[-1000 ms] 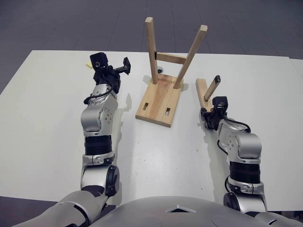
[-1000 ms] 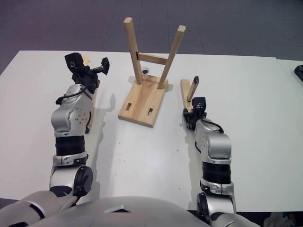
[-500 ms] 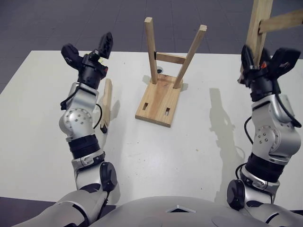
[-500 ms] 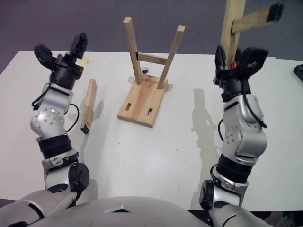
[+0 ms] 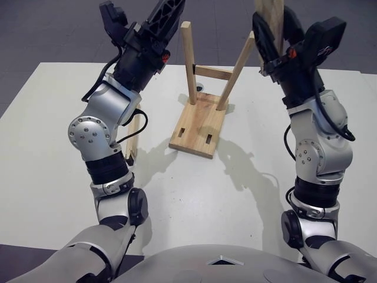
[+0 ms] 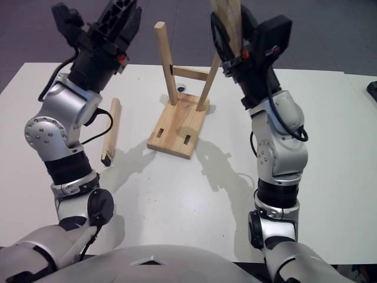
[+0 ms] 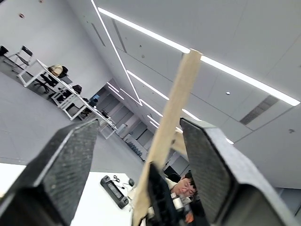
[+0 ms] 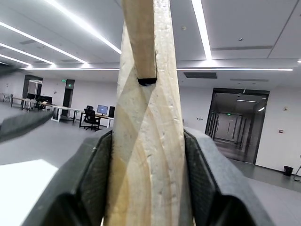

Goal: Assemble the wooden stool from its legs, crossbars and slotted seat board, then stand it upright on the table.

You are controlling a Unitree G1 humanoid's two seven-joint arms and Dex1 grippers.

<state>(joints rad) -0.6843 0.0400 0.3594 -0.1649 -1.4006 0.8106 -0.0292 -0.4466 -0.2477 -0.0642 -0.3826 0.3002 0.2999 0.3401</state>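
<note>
Two legs (image 5: 188, 62) stand in the seat board (image 5: 197, 127) at centre; the right claw (image 5: 275, 32) clamps a third leg (image 5: 270, 7) upper right, the left claw (image 5: 140, 15) gapes wide, and a fourth leg (image 5: 132, 137) lies loose at left.

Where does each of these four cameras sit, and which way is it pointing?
Left and right eye views: on the head, looking forward and down at the table and seat board; both arms show.
Left wrist view: on the left wrist, facing the ceiling between the fingers of the open left tool.
Right wrist view: on the right wrist, looking up along the wooden leg clamped in the right tool.
Shared: that leg appears in both wrist views.
</note>
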